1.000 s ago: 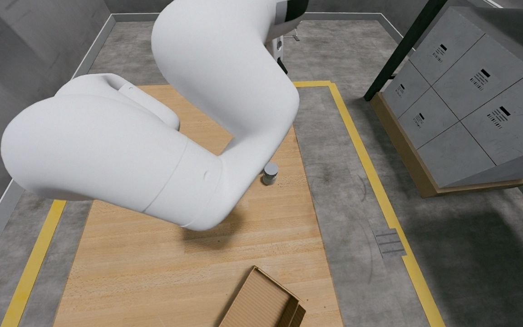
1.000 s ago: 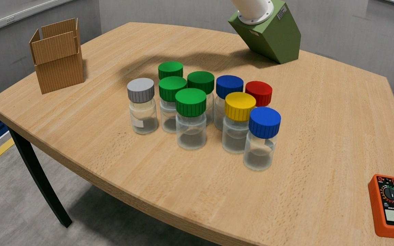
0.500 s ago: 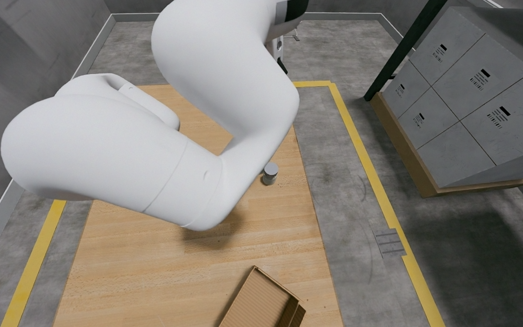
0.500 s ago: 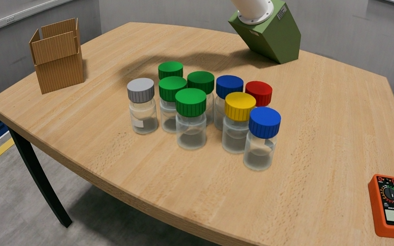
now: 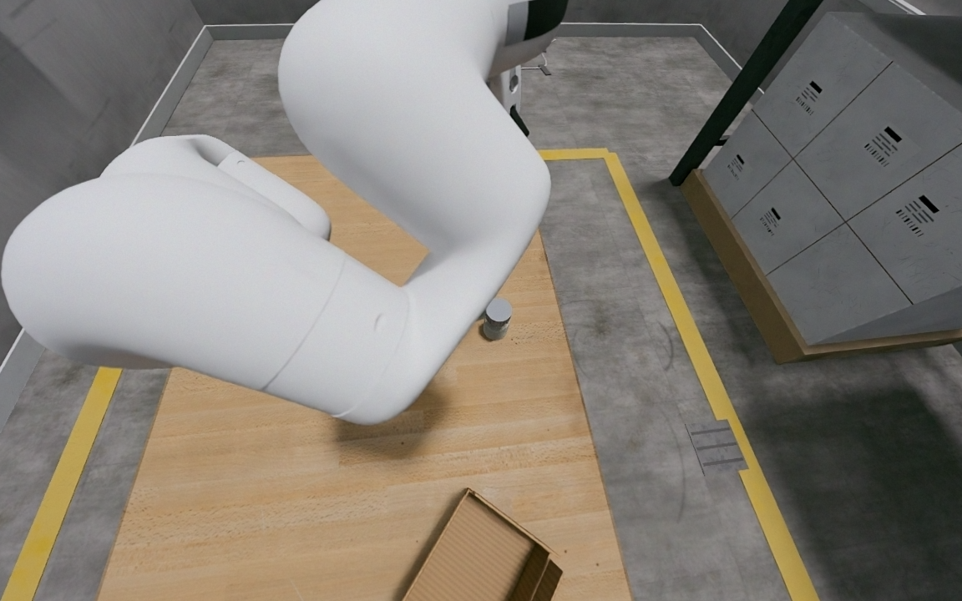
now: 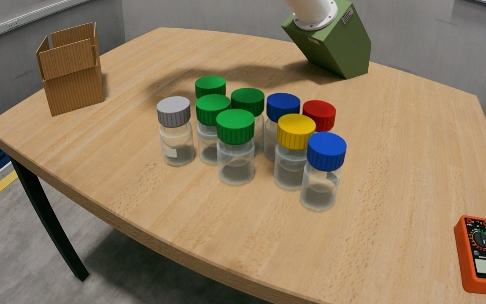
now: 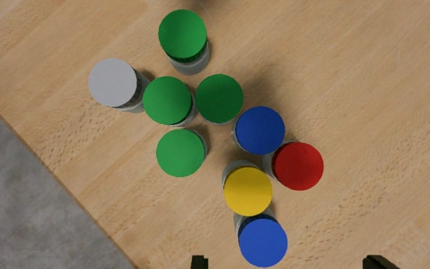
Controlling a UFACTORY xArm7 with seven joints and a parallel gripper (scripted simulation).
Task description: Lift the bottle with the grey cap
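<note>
The grey-capped bottle (image 7: 113, 82) stands upright on the wooden tabletop (image 7: 368, 93), at the outer end of the cluster of bottles, on the side near the tabletop's edge. I take this bottle as the landmark.

In the wrist view the tool (image 7: 290, 261) looks straight down. Only its two dark fingertips show at the lower border, standing wide apart with nothing between them, so the tool is open and empty. It hangs high above the bottles, over the blue-capped bottle (image 7: 263, 243) at the opposite end of the cluster. From the tool, the grey-capped bottle lies up and to the left in this view, diagonally across the whole cluster. Its long axis is vertical, pointing toward the camera, so only the round cap and a little of the glass show.

A green-capped bottle (image 7: 167, 100) stands just beside the grey-capped one, touching it or nearly so; I cannot tell which. The side of the grey cap toward the tabletop's edge is free. In my judgement the coming move must bring the tool sideways over the grey cap before descent, and one finger must go into the narrow place beside the green neighbour.

The exterior view shows what the wrist view does not: the clear glass bodies, all upright, a small white label on the grey-capped bottle (image 6: 173, 130), and a cardboard box (image 6: 71, 77) well apart from it. The top view shows only this bottle (image 5: 497, 318); the white arm (image 5: 245, 276) hides the other bottles.
</note>
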